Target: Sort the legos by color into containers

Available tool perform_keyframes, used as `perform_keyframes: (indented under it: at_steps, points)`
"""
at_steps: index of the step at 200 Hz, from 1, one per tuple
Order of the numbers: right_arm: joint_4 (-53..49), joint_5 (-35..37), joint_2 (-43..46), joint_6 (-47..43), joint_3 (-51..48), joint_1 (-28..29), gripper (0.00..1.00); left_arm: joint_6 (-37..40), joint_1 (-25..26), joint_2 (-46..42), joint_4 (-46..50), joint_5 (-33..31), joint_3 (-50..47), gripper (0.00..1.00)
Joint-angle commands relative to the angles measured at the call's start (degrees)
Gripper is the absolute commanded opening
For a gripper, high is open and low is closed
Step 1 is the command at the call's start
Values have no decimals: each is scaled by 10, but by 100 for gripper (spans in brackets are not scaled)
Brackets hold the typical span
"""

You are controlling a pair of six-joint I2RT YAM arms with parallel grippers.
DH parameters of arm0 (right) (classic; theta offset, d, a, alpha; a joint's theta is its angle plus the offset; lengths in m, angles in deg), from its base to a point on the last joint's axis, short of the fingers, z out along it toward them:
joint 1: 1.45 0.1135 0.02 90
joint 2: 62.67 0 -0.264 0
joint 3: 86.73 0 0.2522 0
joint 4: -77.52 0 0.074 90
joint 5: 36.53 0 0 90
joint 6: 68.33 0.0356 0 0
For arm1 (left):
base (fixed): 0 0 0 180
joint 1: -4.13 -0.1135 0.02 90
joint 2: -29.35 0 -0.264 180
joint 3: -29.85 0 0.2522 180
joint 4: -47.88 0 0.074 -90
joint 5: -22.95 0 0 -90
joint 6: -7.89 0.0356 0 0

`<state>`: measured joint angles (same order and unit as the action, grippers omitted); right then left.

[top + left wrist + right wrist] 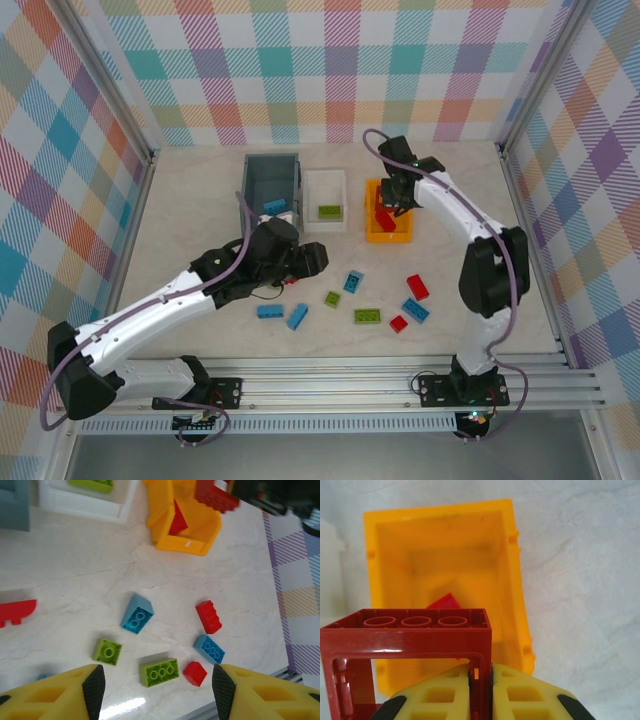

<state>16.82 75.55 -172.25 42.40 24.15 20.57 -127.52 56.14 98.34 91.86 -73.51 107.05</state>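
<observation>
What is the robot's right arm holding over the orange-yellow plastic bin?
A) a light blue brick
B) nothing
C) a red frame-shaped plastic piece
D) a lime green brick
C: the right jaws are shut on a red frame-shaped plastic piece above the orange-yellow plastic bin.

We are counting three bins: grey-blue bin [272,165], white bin [325,188], orange bin [390,238]. Loose on the table [200,200] we are counting four blue bricks [353,281], two green bricks [367,316], three red bricks [418,287].
</observation>
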Motion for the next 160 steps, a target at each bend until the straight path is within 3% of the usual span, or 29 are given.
perform_keyframes:
  at_steps: [1,76,133,160]
  points:
    - [-39,16,-55,-29,67,-11,16,11,12,13,-34,-22,26,61]
    - [-76,13,-178,-39,180,-19,20,20,13,6,-13,-34,23,61]
    - [-77,-3,-160,-41,190,-19,34,27,13,-14,13,-50,11,61]
    - [-81,-6,-132,-43,197,-18,34,26,13,-26,27,-60,8,61]
